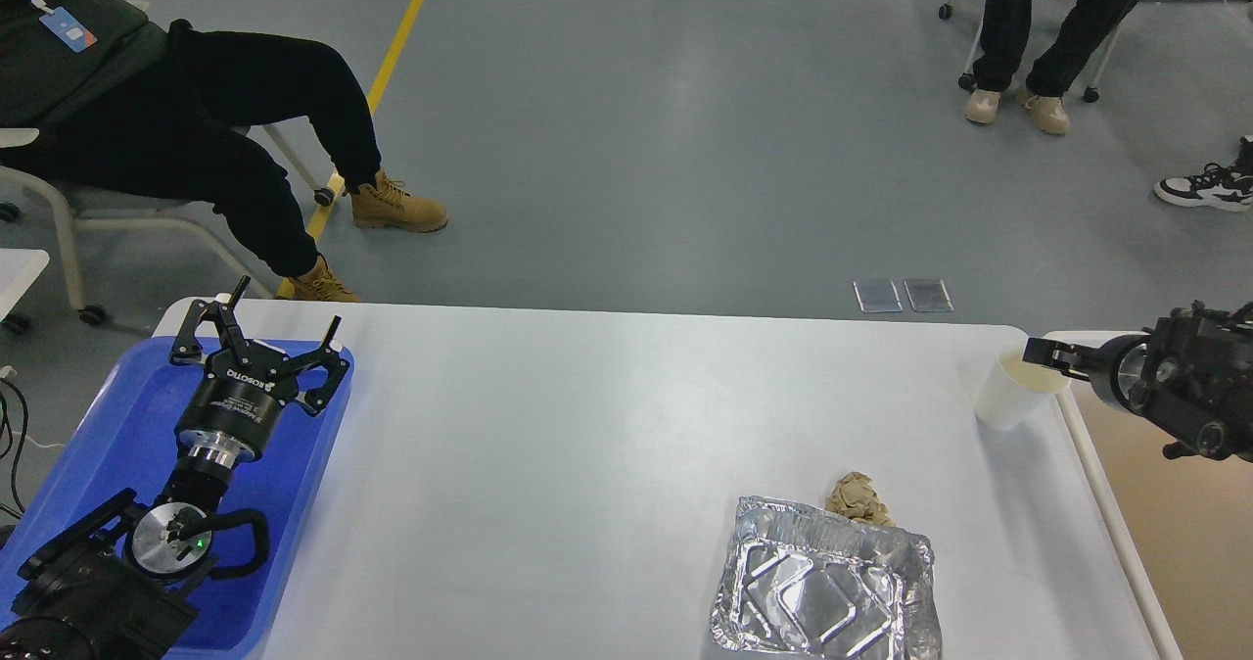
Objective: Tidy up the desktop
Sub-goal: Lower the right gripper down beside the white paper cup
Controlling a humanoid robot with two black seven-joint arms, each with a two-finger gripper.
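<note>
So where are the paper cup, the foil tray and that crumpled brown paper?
paper cup (1008, 403): head view, on its white side wall.
foil tray (822, 591): head view, on its embossed bottom.
crumpled brown paper (858, 498): head view, on the middle of the wad.

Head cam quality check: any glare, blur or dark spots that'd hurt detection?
Head view: sharp overall, no motion blur. Soft overhead glare washes across the desktop; bright specular glints on the foil tray. The white cup has low contrast against the white surface. The right gripper is dark, its fingers hard to separate; the left gripper reads clearly against the blue tray.
</note>
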